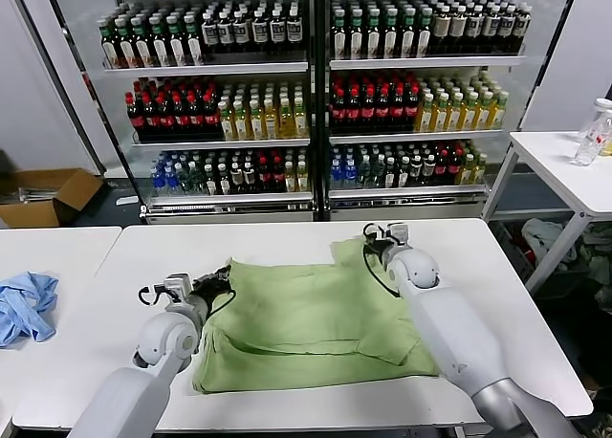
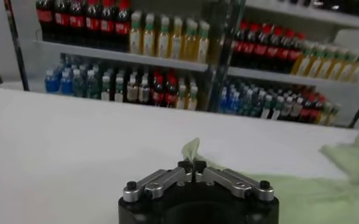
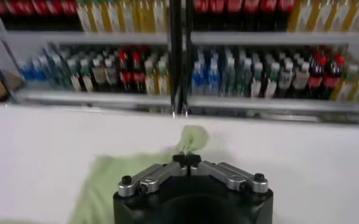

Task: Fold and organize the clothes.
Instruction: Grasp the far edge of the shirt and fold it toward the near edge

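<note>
Since the polo shirt (image 1: pixel 311 318) lies mid-table with its long axis running left-right, the left gripper (image 1: pixel 222 277) is pinched on its far-left corner and the right gripper (image 1: pixel 375 237) on its far-right one, so I'd guess both pull together.

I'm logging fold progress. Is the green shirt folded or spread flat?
Partly folded: the green shirt lies doubled in layers on the table, both grippers, left and right, pinching its far corners.
</note>
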You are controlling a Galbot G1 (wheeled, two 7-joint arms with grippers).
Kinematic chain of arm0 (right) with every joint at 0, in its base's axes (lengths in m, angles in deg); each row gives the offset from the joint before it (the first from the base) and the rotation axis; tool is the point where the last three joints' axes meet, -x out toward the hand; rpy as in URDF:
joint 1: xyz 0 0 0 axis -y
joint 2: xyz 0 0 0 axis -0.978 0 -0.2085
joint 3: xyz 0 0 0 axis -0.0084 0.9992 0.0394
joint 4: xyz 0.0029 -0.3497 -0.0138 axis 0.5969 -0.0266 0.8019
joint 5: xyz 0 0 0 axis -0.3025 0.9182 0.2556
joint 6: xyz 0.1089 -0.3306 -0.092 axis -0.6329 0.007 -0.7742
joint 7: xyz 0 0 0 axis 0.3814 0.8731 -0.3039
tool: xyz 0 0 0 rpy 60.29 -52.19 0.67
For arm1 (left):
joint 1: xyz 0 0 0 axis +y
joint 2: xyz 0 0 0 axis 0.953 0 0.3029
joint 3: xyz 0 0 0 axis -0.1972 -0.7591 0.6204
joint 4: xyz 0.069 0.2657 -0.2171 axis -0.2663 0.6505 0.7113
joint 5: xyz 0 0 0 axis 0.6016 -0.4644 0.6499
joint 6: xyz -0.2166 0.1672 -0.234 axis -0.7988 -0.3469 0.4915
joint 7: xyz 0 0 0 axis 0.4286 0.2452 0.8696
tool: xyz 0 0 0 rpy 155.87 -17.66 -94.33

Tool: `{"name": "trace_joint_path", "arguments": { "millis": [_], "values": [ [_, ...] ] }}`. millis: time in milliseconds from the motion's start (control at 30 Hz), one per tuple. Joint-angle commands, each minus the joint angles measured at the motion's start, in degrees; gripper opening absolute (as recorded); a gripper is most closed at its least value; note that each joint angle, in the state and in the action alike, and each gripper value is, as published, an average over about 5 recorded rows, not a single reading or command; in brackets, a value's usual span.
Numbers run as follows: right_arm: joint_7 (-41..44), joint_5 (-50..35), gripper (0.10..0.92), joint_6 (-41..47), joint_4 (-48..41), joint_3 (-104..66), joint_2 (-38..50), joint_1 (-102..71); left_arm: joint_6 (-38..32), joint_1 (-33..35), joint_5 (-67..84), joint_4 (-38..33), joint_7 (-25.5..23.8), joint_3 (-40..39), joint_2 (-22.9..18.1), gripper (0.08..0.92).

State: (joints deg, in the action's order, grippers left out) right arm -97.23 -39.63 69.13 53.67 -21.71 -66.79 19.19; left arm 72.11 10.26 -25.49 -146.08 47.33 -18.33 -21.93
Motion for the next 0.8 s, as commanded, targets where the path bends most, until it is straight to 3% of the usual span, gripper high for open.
{"name": "trace_joint_path", "arguments": {
  "millis": [33, 467, 800],
  "values": [
    [-0.9, -3.4, 0.106, -0.6, 19.8, -3.9, 7.2, -9.0, -1.6, 7.1, 2.5, -11.8, -0.8, 3.6, 1.5, 0.083],
    [-3.2, -5.6, 0.106, 0.8, 42.7, -17.8, 17.5, -34.1, 0.7, 19.4, 1.3, -21.8, -2.0, 6.7, 3.4, 0.083],
    [-4.1, -3.7, 0.106, 1.5, 47.6, -25.2, 16.1, -48.9, 3.0, 24.6, -3.5, -23.3, -4.1, 7.4, 4.9, 0.083]
  ]
}}
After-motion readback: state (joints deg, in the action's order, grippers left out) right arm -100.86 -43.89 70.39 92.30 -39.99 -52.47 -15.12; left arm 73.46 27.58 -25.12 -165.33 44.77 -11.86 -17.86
